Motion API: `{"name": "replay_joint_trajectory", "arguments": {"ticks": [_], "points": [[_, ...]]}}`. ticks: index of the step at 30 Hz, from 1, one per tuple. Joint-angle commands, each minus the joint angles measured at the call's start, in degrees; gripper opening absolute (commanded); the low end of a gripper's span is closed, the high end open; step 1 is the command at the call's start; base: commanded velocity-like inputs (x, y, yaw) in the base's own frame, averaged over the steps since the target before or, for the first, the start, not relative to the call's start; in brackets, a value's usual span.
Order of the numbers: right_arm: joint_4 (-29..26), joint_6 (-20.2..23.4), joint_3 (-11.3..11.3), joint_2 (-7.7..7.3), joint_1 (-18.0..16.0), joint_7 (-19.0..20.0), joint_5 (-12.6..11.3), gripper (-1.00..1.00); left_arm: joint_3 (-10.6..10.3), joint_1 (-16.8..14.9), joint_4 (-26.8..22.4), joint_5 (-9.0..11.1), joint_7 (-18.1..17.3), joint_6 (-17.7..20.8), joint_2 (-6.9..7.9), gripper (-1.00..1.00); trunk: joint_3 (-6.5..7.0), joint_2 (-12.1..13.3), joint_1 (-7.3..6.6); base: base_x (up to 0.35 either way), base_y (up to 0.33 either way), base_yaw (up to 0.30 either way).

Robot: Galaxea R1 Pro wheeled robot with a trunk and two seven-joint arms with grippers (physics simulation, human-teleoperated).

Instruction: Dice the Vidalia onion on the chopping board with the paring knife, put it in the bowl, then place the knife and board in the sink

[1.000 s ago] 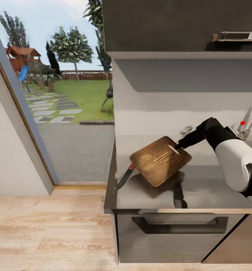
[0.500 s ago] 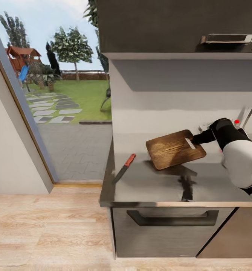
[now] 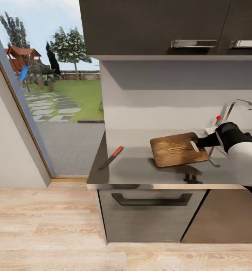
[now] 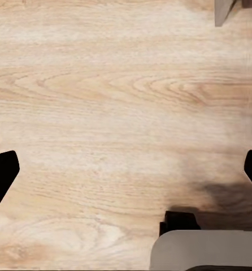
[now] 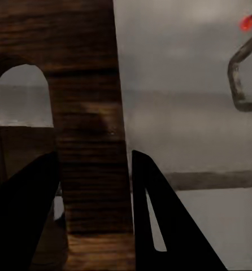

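The right gripper (image 3: 199, 143) was clamped on the board (image 3: 177, 149) at its handle end, holding it above the countertop (image 3: 141, 171) with a shadow beneath it. The board lay nearly level, its long axis running along the counter, handle hole toward the faucet (image 3: 231, 107). In the right wrist view the two fingers (image 5: 154, 220) pinched the board (image 5: 86, 113) beside that hole. The knife (image 3: 111, 157) lay flat near the counter's left edge, red handle toward the wall, blade toward the front edge. The left gripper (image 4: 126, 172) hung wide open over wooden floor (image 4: 114, 90)
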Motion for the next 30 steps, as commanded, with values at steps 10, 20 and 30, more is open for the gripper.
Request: {"name": "replay_joint_trajectory", "arguments": {"ticks": [10, 20, 30], "points": [[3.1, -0.3, -0.6, -1.41, 0.0, -0.3, -0.4, -1.0, 0.1, 0.0, -0.1, -0.1, 0.0, -0.1, -0.09, 1.0, -0.05, 0.0, -0.03, -0.158, -0.169, 0.0], [5.1, -0.5, -4.4, -3.01, 0.3, -0.6, -3.5, -1.0, 0.1, 0.0, -0.1, 0.0, 0.0, -0.1, -0.09, 1.0, -0.05, 0.0, -0.03, -0.005, -0.006, 0.0], [5.2, -0.5, -4.4, -3.0, 0.3, -0.6, -3.5, -1.0, 0.1, 0.0, -0.1, 0.0, 0.0, 0.0, -0.09, 1.0, -0.05, 0.0, -0.03, 0.0, -0.142, 0.0]]}}
